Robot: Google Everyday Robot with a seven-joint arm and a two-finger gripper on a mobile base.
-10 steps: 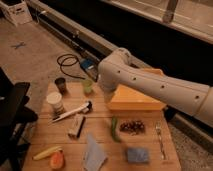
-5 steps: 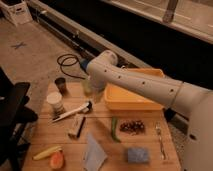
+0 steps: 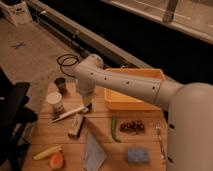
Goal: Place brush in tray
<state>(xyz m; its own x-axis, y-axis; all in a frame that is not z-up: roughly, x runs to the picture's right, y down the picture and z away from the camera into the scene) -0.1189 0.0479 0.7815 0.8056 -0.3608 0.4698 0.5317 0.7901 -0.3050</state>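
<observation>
Having swung leftward off the tray (image 3: pixel 131 104), the gripper (image 3: pixel 86 104) is hovering, fingers spread, over the brush (image 3: pixel 69 114) lying on the wooden counter (image 3: pixel 65 141); a grey floor (image 3: pixel 30 52) is showing behind.

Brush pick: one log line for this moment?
phase: pre-grasp | gripper: open, at brush's dark end | brush: flat on table | tray: without brush

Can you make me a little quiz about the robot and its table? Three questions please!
1. True or false: the brush already lies in the tray.
2. Pick one. The gripper is nearest to: A) the brush's dark end, B) the blue sponge, C) the fork.
3. Fill in: the tray's colour is ____.

Key: 1 false, it lies on the table; 2 A; 3 yellow.
</observation>
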